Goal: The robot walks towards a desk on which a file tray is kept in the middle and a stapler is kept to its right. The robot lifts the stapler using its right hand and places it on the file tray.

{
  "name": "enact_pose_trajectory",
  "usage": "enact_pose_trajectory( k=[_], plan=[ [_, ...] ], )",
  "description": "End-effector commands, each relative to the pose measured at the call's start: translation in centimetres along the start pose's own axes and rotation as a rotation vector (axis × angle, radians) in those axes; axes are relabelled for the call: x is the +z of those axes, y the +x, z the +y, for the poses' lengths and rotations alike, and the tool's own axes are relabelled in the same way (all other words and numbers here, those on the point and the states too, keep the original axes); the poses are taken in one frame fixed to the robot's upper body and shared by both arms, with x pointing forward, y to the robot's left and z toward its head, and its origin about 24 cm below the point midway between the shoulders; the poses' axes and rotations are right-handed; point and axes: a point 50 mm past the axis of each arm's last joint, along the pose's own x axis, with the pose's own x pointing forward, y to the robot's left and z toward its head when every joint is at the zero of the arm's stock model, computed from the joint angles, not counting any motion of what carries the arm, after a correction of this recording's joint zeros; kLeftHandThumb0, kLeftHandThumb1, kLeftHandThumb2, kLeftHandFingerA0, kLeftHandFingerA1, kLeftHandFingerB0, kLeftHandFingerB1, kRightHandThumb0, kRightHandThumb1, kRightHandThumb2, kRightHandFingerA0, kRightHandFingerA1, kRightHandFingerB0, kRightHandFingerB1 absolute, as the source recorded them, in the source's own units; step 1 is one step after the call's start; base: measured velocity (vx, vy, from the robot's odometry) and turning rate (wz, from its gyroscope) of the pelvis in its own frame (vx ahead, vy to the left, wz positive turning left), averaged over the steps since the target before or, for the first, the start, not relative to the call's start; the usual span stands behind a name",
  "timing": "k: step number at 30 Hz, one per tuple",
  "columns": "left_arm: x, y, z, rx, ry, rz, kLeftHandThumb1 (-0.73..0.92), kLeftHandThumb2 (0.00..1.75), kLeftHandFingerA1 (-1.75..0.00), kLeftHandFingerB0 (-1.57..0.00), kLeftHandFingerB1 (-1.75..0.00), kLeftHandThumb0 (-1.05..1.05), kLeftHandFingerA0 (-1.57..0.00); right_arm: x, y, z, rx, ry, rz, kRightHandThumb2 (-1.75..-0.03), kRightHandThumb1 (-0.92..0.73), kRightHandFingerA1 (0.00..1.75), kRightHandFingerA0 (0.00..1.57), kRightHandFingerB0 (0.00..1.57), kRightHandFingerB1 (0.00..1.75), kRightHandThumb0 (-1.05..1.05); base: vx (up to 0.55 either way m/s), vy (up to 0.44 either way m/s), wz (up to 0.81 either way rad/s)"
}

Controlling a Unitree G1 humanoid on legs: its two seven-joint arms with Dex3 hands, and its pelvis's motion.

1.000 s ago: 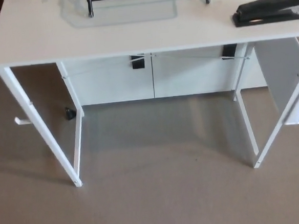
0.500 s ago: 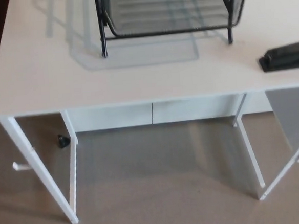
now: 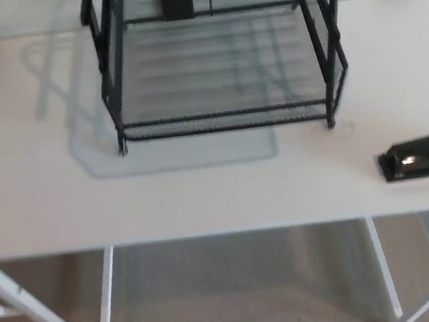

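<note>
Starting at the left, the white desk (image 3: 41, 210) is bare on that side, just pale shadow on the top; no left hand in sight there, so how its fingers stand cannot be told; moving to the middle, the black wire file tray (image 3: 219, 116) sits square on the desk, its open front facing the robot, its mesh bed empty and its upper part cut off by the top of the picture; under the desk's front edge, grey floor (image 3: 231, 292) and a white desk leg (image 3: 382, 267) show through; now over to the right, and here is the thing that matters: the black stapler (image 3: 418, 158) lies flat on the desk, well apart from the tray's right front foot and nearer the front edge; its long axis runs roughly left to right across the picture, one blunt end pointing towards the tray, the rest running out past the right edge; the right hand does not show either, so its fingers cannot be told and nothing is held; by the look of it the stapler sits on the right arm's own side, so that hand is the nearer, and it would want to close across the narrow body, not along its length.
</note>
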Motion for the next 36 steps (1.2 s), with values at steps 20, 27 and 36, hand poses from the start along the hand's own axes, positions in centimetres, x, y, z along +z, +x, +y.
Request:
enact_pose_trajectory(
  k=[20,27,36],
  plan=[
    [-0.2,-0.13,0.4,0.013,-0.002,-0.005,0.82,0.64,-0.47,-0.18,-0.34,-0.66,-0.27,0.81,-0.4,-0.64,0.017,-0.112,0.013,-0.8,-0.46,0.48,0.16,0.0,0.15,-0.6,0.16,0.038,-0.05],
    [-0.35,-0.1,0.31,0.016,-0.034,0.006,0.66,0.95,-0.54,-0.14,-0.46,-0.68,-0.23,0.72,-0.06,-0.87,-0.017,-0.152,0.001,-0.78,-0.44,0.47,0.15,0.0,0.22,-0.55,-0.06,-0.106,-0.04],
    [-0.56,-0.14,0.35,0.014,-0.007,0.009,0.66,0.97,-0.53,-0.1,-0.45,-0.7,-0.21,0.8,-0.32,-0.67,0.024,-0.102,0.02,-0.79,-0.47,0.48,0.18,0.0,0.12,-0.61,-0.14,0.163,0.05]
  ],
)
